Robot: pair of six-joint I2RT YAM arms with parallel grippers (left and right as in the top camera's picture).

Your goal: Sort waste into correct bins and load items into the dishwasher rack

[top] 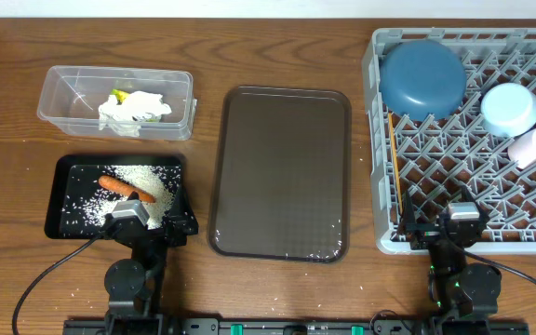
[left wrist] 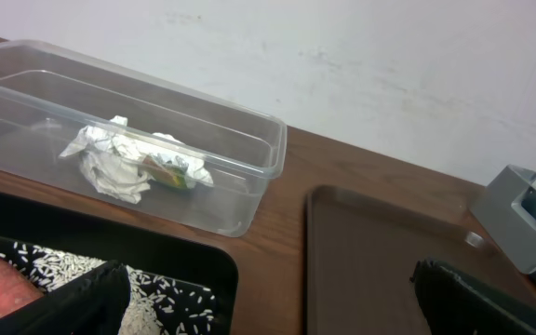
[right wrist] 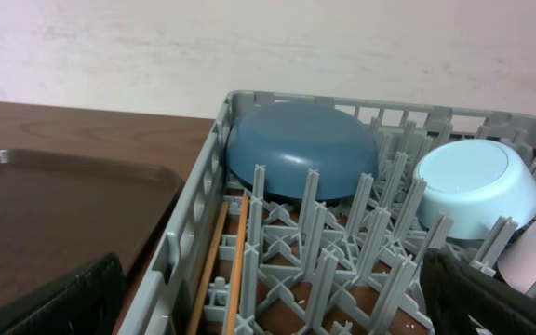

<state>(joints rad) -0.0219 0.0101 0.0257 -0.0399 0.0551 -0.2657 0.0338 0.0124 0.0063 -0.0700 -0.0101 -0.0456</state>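
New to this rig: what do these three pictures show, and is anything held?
Two robot arms at a table. One picture looks down from above; the other two come from a camera on each wrist, so the dark shapes at their bottom corners are the arm's own fingers. The left gripper and right gripper are open and empty. The black tray holds rice and a carrot; the clear tub holds a crumpled wrapper. A brown tray lies mid-table. The grey rack holds a blue bowl, a light-blue cup, a pale pink cup and chopsticks.
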